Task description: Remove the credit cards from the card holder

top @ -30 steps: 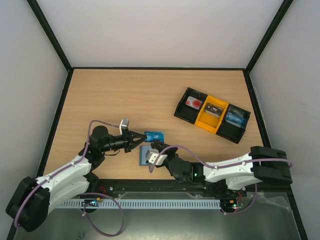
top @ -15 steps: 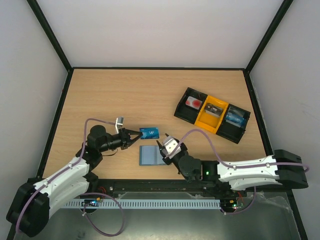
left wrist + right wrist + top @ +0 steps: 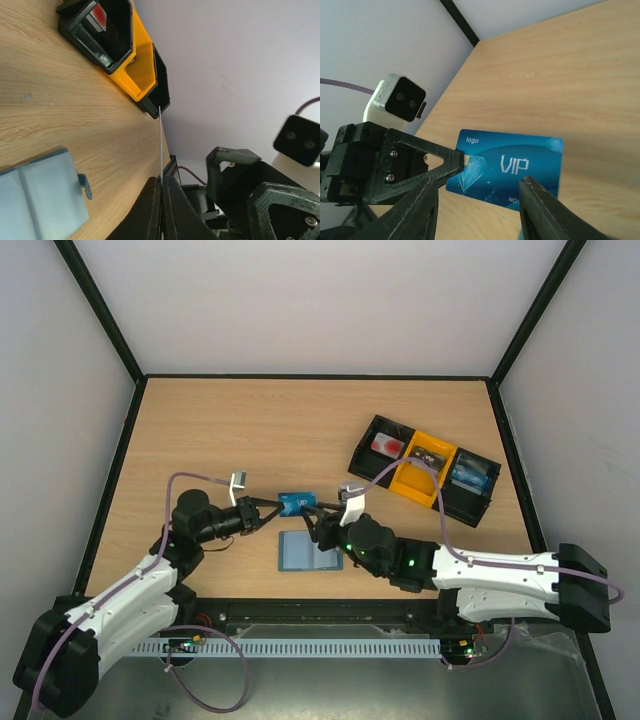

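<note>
r gripper (image 3: 318, 521) moved to card (image 3: 507, 167); vip print wrist-cam only

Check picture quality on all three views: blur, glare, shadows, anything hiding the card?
Top view: even light, soft shadows, sharp, but the card is tiny. Left wrist: card edge-on, only a thin line; wallet slightly soft. Right wrist: card face crisp, VIP readable, no glare; its own gripper fingers dark and soft.

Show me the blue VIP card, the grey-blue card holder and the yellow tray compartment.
blue VIP card (image 3: 512, 167), right wrist view, printed face.
flat grey-blue card holder (image 3: 296, 552), top view, left panel.
yellow plastic tray compartment (image 3: 142, 75), left wrist view, side wall.
</note>
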You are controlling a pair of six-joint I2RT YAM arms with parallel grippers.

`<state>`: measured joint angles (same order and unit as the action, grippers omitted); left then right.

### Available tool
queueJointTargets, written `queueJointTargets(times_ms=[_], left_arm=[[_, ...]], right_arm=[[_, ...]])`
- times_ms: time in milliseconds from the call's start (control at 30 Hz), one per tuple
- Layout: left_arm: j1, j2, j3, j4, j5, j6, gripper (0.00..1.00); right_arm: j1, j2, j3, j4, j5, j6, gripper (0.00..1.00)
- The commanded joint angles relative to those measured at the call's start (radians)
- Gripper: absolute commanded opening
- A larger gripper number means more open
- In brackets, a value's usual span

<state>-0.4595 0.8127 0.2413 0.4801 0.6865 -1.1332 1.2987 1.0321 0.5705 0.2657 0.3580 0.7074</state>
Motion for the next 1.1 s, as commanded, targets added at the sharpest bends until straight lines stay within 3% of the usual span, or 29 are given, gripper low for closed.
queueJointTargets(times_ms=[0,167,400,667,800,1067], left_arm=[[0.008,-0.019,0.025,0.031,0.033,0.033,0.03],[0.013,-0.053,0.025,0.031,0.039,0.038,0.03],[0.015,-0.101,0.025,0.02,0.033,0.038,0.03],[0.016,-0.124,0.024,0.016,0.028,0.033,0.03],[0.016,-0.123,0.026,0.015,0.032,0.035,0.03],[0.016,-0.128,0.023,0.017,0.046,0.025,0.03]], right_arm=[[-0.07,0.043,0.044,-0.057,-0.141,0.237,0.44],[-0.2,0.04,-0.084,0.196,-0.387,0.41,0.43],[-0.234,0.064,-0.165,0.359,-0.482,0.482,0.41],[-0.234,0.05,-0.23,0.47,-0.493,0.533,0.14],[-0.233,0.04,-0.239,0.477,-0.488,0.537,0.09],[-0.233,0.009,-0.254,0.487,-0.464,0.547,0.19]])
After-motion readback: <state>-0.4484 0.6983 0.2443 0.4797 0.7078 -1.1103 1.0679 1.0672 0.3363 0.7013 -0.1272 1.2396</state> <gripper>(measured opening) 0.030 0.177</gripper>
